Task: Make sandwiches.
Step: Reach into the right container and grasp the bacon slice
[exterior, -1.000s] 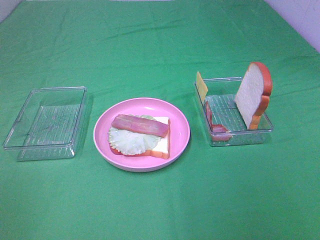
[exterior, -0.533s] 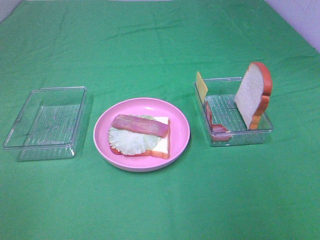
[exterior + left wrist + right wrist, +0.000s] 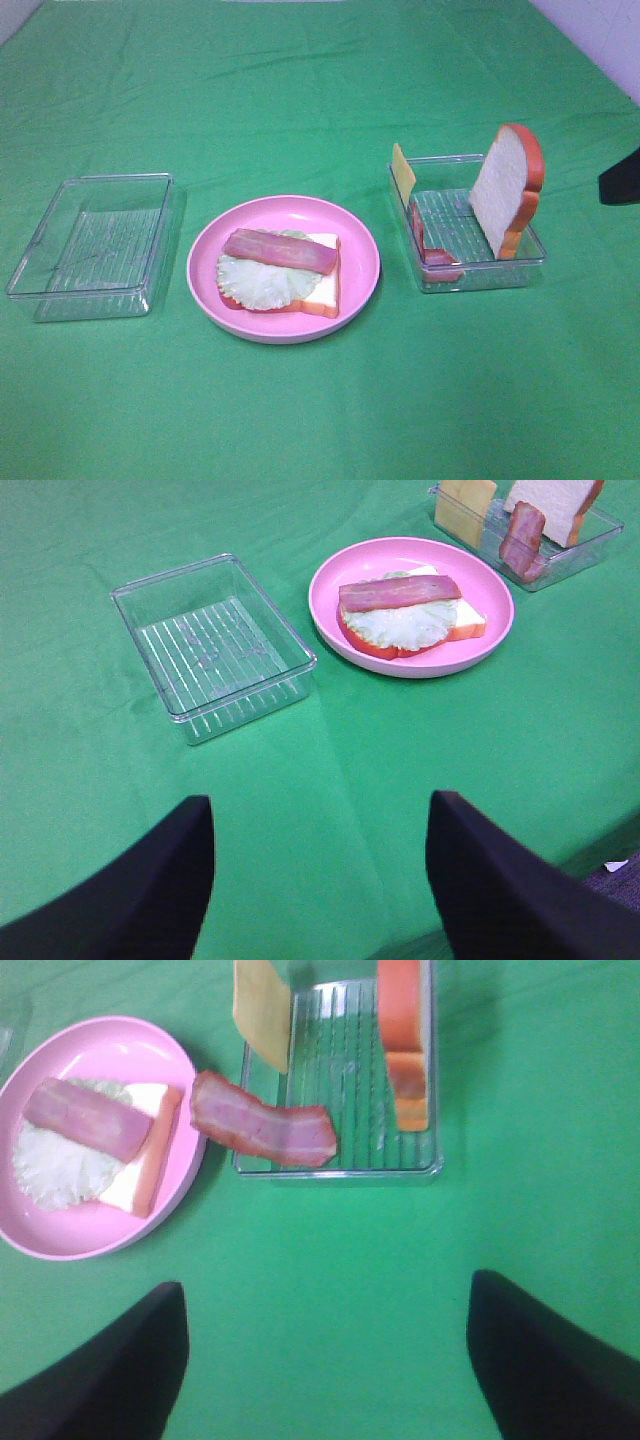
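Observation:
The part-built sandwich (image 3: 280, 272) lies on the round pink plate (image 3: 362, 250): a white bread slice, pale lettuce (image 3: 258, 283) and a bacon strip (image 3: 280, 250) on top. A second bread slice (image 3: 505, 190) stands upright in the right clear tray (image 3: 480, 275), with a yellow cheese slice (image 3: 402, 172) and another bacon strip (image 3: 428, 245) leaning on the tray's walls. My right gripper (image 3: 325, 1360) hangs open and empty, short of that tray. My left gripper (image 3: 320, 880) is open and empty, well back from the plate (image 3: 330, 580).
An empty clear tray (image 3: 90, 245) sits left of the plate on the green cloth. A dark part of my right arm (image 3: 620, 178) shows at the right edge of the exterior view. The table's near edge (image 3: 600, 850) appears in the left wrist view.
A dark part of my right arm has come into the exterior view at its right edge. The food, plate and trays have not moved.

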You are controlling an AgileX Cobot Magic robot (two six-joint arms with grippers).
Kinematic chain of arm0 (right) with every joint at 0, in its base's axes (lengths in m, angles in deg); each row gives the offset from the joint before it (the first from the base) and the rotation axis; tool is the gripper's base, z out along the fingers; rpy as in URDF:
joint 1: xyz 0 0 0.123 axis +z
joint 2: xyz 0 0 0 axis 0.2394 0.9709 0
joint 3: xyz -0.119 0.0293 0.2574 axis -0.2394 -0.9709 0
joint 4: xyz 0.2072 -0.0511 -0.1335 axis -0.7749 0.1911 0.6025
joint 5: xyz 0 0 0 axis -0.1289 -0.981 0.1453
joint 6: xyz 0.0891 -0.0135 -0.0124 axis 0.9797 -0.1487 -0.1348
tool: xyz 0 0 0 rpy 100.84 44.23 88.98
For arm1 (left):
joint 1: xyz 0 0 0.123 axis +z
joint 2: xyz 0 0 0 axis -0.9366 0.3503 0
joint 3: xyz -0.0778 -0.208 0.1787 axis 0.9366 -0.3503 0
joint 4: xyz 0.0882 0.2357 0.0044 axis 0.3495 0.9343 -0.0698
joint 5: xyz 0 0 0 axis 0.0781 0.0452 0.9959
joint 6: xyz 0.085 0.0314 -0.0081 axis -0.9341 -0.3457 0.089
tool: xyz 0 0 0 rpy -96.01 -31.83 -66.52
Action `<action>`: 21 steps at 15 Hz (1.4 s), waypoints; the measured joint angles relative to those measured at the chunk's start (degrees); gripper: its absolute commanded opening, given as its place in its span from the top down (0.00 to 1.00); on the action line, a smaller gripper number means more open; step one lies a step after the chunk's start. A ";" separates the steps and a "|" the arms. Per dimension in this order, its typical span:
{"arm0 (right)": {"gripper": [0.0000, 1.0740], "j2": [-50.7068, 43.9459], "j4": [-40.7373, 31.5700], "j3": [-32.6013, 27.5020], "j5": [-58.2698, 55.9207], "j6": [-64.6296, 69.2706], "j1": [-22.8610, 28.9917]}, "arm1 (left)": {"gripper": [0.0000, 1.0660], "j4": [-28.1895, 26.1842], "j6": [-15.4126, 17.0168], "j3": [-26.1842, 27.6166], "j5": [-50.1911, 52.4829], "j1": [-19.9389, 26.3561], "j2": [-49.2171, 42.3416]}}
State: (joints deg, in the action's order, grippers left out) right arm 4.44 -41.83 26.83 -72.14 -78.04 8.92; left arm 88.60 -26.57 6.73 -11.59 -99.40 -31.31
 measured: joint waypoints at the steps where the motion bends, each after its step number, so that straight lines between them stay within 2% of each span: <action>1: 0.33 5.67 -1.60 2.81 -1.78 -1.89 0.00 | 0.44 0.00 0.00 0.00 0.00 0.00 0.00; 5: 0.37 19.42 -2.92 11.86 -6.07 -3.61 1.38 | 0.44 0.00 0.00 0.00 0.00 0.00 0.00; 6: 0.37 23.03 -1.60 14.09 -6.65 -3.44 3.90 | 0.44 0.00 0.00 0.00 0.00 0.00 0.00; 7: 0.37 29.91 4.35 19.25 -7.05 1.60 11.34 | 0.44 0.00 0.00 0.00 0.00 0.00 0.00; 9: 0.37 34.84 9.51 23.32 -7.73 8.37 16.27 | 0.44 0.00 0.00 0.00 0.00 0.00 0.00; 12: 0.37 43.26 17.53 33.69 -11.92 17.76 22.40 | 0.44 0.00 0.00 0.00 0.00 0.00 0.00; 16: 0.37 52.54 17.93 44.69 -13.24 22.52 23.15 | 0.44 0.00 0.00 0.00 0.00 0.00 0.00; 18: 0.37 56.21 17.76 47.78 -14.15 22.63 23.15 | 0.44 0.00 0.00 0.00 0.00 0.00 0.00; 21: 0.44 59.13 17.59 49.85 -15.76 22.80 23.15 | 0.44 0.00 0.00 0.00 0.00 0.00 0.00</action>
State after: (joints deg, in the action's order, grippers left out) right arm 63.57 -24.24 76.67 -87.90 -55.24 32.07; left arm 88.60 -26.57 6.73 -11.59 -99.40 -31.31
